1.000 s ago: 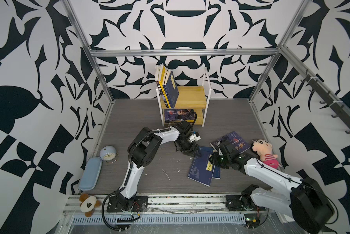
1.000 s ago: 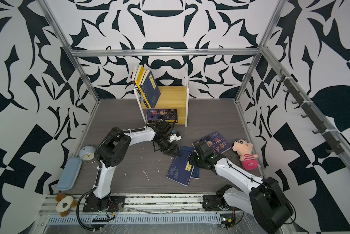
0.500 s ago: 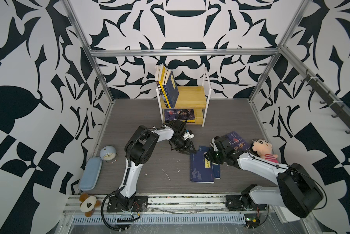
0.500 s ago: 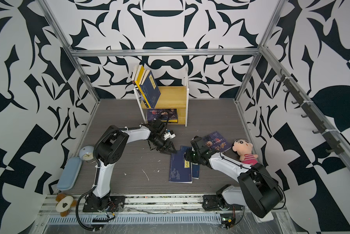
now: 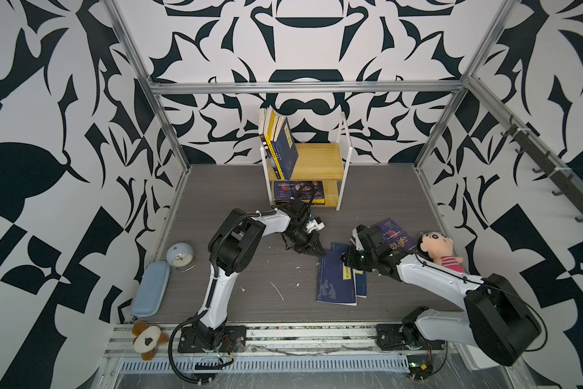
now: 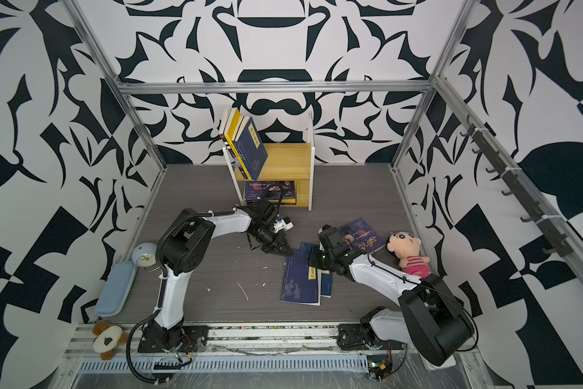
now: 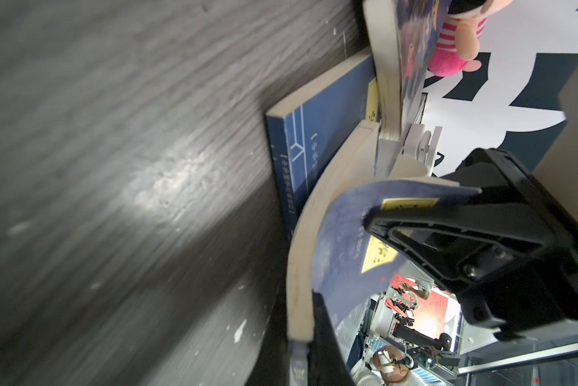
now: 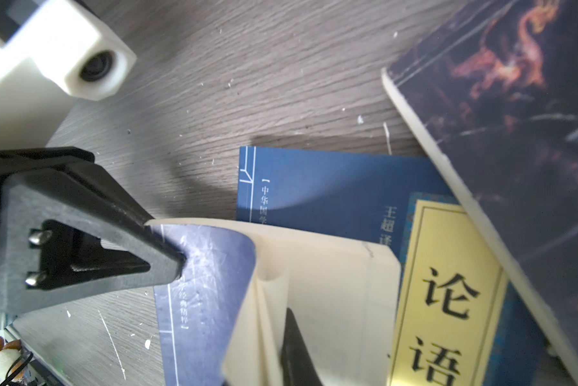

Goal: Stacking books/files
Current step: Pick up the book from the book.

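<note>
A navy book with a yellow label [image 5: 335,286] [image 6: 300,286] lies on the grey floor on top of a second navy book [image 5: 361,286] [image 8: 331,187]. My left gripper [image 5: 318,252] [image 7: 302,341] is shut on its far left corner, and the page edge sits pinched between the jaws. My right gripper [image 5: 347,261] [image 8: 264,361] is shut on the far right corner, bending the cover and pages upward. A dark purple book [image 5: 392,235] [image 8: 514,117] leans just behind the right gripper. More books stand upright on the yellow shelf [image 5: 317,161].
A plush doll [image 5: 441,251] lies right of the purple book. A round clock [image 5: 181,257] and a light-blue pencil case [image 5: 151,288] sit by the left wall. A small plush bear [image 5: 147,340] rests on the front rail. One book lies flat on the lower shelf [image 5: 298,192].
Both grippers have shut on the top navy book's far corners. The book has turned from slanted to roughly square with the front edge, and its far end is now curled up.
</note>
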